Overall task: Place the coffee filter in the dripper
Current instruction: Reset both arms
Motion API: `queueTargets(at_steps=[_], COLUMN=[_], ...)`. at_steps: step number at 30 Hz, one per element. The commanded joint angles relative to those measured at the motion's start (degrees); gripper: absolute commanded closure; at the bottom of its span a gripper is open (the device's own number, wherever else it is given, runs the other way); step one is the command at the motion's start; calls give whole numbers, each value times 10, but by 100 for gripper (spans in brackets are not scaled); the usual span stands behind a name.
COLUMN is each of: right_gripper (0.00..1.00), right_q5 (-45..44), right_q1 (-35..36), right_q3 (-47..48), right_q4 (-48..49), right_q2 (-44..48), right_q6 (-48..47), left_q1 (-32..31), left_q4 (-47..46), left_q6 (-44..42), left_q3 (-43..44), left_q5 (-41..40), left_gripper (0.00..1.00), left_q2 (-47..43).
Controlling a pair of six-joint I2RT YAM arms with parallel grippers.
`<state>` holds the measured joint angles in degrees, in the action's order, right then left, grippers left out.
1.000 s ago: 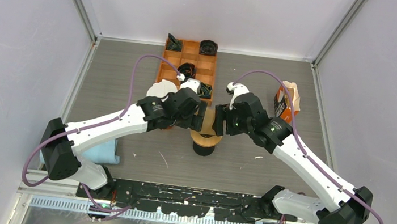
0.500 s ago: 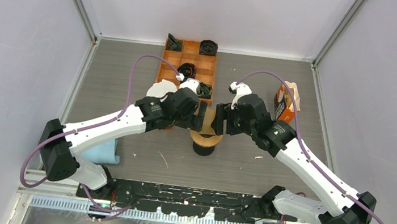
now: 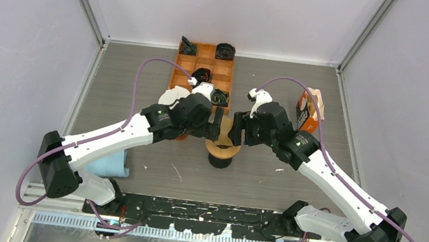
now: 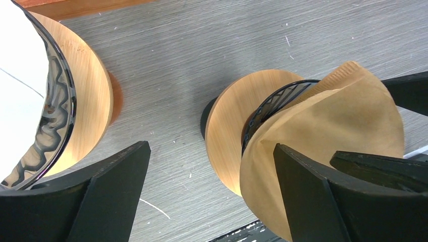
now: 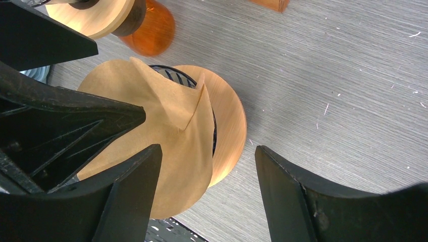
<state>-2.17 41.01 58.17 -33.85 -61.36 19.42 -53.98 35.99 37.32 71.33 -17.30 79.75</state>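
The dripper (image 3: 222, 150), a wooden ring with a black wire cone, stands at the table's middle. A brown paper coffee filter (image 4: 328, 126) sits in the cone, spread open and leaning over the near rim; it also shows in the right wrist view (image 5: 151, 126). My left gripper (image 3: 214, 125) is open just left of the dripper, its right finger over the filter's edge (image 4: 210, 166). My right gripper (image 3: 237, 130) is open just right of it, its left finger over the filter (image 5: 208, 166). Neither grips anything.
A second wooden dripper with a white filter (image 3: 175, 96) stands just left of my left gripper. An orange compartment tray (image 3: 203, 70) with black parts is behind. An orange filter box (image 3: 307, 111) stands at the right. A blue cloth (image 3: 109, 163) lies near left.
The left arm has shifted slightly left and the right gripper slightly toward the dripper. Both stay open beside it.
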Motion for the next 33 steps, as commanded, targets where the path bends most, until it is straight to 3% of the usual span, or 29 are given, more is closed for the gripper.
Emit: queueTargets(at_steps=[1, 10, 17, 26, 33], right_gripper=[26, 25, 18, 0, 0], right_q5=[-3, -31, -133, -270, -351], right_q1=[-2, -2, -2, -2, -2], right_q3=[8, 21, 7, -47, -114], right_q4=[36, 48, 52, 53, 56], right_q2=[22, 73, 144, 256, 338], right_q6=[1, -16, -39, -75, -88], left_q1=[3, 2, 3, 3, 2], left_q4=[-34, -29, 5, 34, 43], left_q6=[3, -18, -44, -65, -75], left_q3=[2, 20, 23, -63, -155], left_q5=[7, 10, -34, -153, -220], left_gripper=[3, 0, 1, 1, 1], left_q2=[-29, -75, -151, -309, -459])
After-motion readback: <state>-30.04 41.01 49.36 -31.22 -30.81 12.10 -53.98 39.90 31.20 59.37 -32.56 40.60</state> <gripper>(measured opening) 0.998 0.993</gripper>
